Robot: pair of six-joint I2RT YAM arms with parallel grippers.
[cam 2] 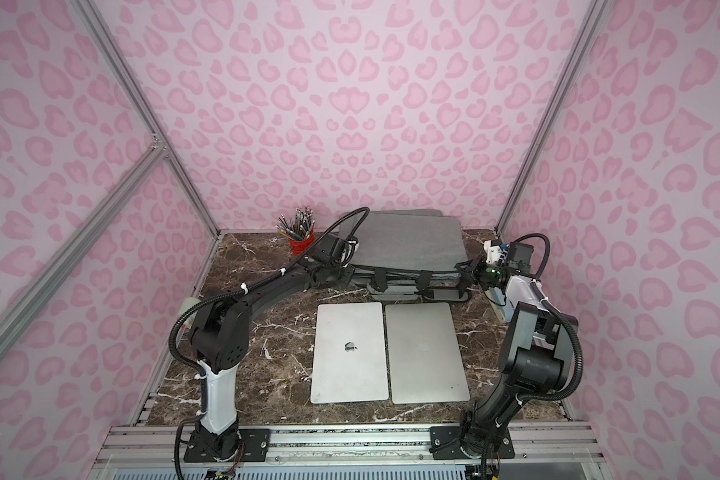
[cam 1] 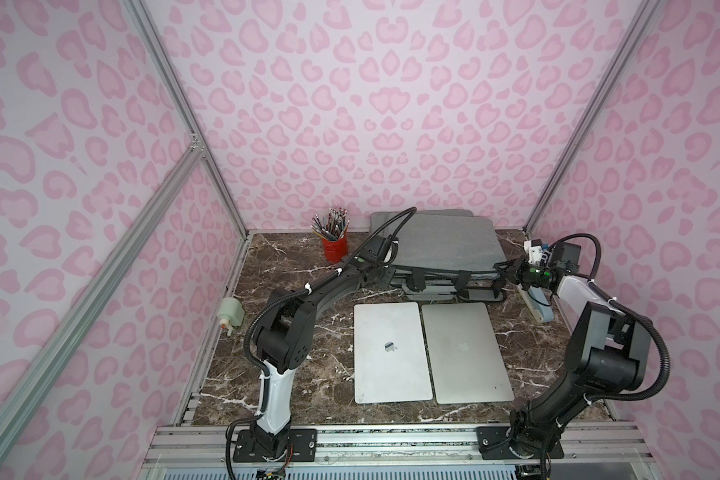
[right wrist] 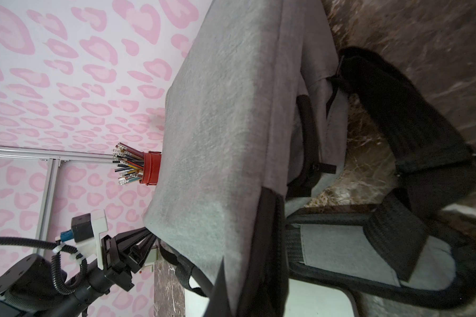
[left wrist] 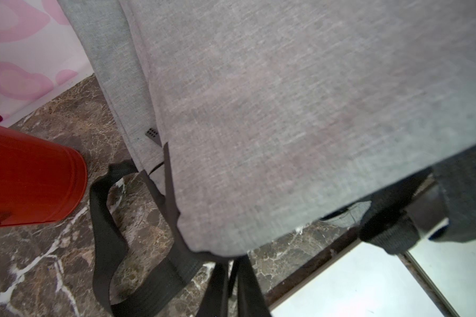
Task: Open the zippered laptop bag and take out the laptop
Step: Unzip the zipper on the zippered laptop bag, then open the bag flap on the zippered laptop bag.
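My left gripper [cam 1: 381, 272] and right gripper [cam 1: 506, 270] pinch the near corners of the grey bag [cam 1: 445, 245] at the far desk [cam 1: 308, 374]; whether the left is slackening, I cannot tell. Two laptops [cam 1: 391, 353] lie nearer. The fabric may slip, dropping the bag.

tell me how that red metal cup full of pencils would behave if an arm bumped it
The red metal cup of pencils would probably tip: it stands tall and narrow, with pencils fanning above its rim. Its smooth wall on the polished brown marble tabletop suggests it may slide first. Spilled pencils would likely roll.
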